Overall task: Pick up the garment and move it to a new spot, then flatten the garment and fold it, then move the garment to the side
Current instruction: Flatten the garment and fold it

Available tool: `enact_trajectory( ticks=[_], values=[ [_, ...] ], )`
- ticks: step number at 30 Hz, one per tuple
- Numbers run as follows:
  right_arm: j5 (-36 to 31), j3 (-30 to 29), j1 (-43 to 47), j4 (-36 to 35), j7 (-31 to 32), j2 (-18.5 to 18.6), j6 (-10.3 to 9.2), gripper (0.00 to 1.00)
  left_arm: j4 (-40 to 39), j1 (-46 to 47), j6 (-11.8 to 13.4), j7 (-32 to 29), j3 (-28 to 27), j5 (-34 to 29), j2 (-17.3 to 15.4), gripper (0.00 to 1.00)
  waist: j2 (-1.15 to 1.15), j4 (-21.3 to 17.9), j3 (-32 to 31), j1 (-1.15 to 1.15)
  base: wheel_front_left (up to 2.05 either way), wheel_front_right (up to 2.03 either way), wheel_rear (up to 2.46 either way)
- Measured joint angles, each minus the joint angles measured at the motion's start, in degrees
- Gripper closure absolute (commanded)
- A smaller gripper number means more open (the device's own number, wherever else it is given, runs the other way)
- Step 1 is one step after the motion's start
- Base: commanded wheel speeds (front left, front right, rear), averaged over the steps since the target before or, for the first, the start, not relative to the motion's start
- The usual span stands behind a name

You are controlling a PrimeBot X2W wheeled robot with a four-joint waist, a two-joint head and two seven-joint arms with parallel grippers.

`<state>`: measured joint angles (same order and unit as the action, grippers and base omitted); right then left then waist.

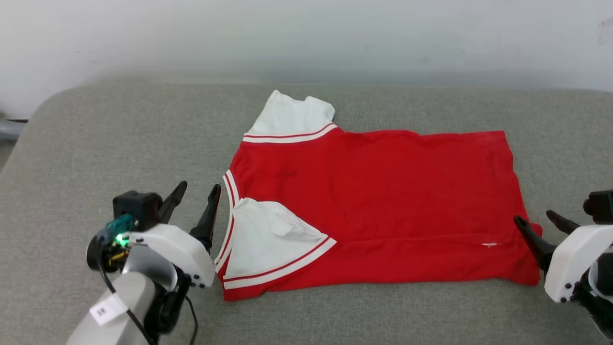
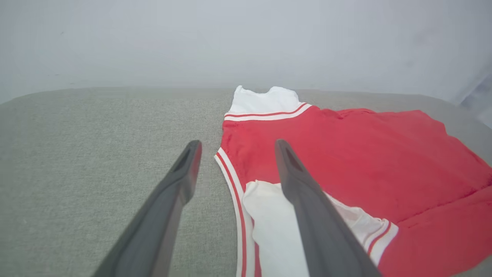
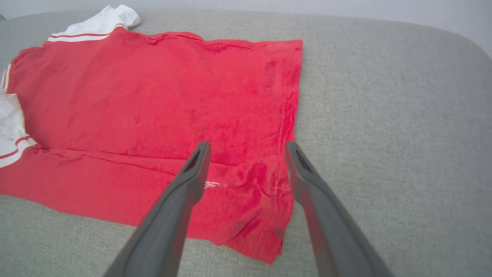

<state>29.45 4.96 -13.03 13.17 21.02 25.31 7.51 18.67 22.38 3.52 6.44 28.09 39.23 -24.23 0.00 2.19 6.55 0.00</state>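
garment: flat, near edge folded in
left gripper: spread, empty
right gripper: spread, empty
remaining: likely further folds, side move

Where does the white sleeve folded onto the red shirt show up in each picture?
Head view: the folded sleeve lies low, left of centre, on the garment, beside the left end effector.
Left wrist view: the folded sleeve sits bottom centre, partly behind one finger.
Right wrist view: the folded sleeve is cut by the left edge.
Shared landmark: the other white sleeve, sticking out past the garment's far edge.
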Motion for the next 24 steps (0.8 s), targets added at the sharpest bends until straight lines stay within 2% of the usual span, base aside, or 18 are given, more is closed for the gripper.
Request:
enact_trajectory(
  ticks=[5,9,12,19,24],
  values=[
    [-3.3,-1.0,4.0,-4.4,-0.5,0.3,0.0,0.0,-5.5,-6.3,3.5,0.6,-1.0,1.6,0.8,0.0,0.0,1.1,-2.7,0.0,0.0,0.0,0.0],
    [-5.8,-2.6,7.3,-8.3,2.4,-0.8,0.01,0.0,-10.4,-11.0,6.2,-2.1,-0.5,2.4,0.3,0.0,0.0,1.8,-4.2,-0.01,0.0,0.0,0.0],
    [-7.6,-4.4,9.7,-11.6,6.8,-2.1,0.01,0.0,-13.8,-13.8,7.8,-5.3,0.7,2.3,-1.2,0.0,0.0,2.1,-4.8,-0.01,0.0,0.0,0.0],
    [-10.5,-9.2,15.1,-19.8,21.2,-6.5,0.0,0.0,-20.7,-17.5,9.8,-18.0,4.7,3.3,-5.6,0.0,0.0,1.9,-4.1,-0.01,0.0,0.0,0.0],
    [-12.0,-10.9,16.1,-25.3,25.9,-8.3,0.01,0.0,-21.9,-17.5,12.0,-22.8,5.3,3.4,-6.9,0.0,0.0,1.3,-2.6,0.0,0.0,0.0,0.0]
  ],
)
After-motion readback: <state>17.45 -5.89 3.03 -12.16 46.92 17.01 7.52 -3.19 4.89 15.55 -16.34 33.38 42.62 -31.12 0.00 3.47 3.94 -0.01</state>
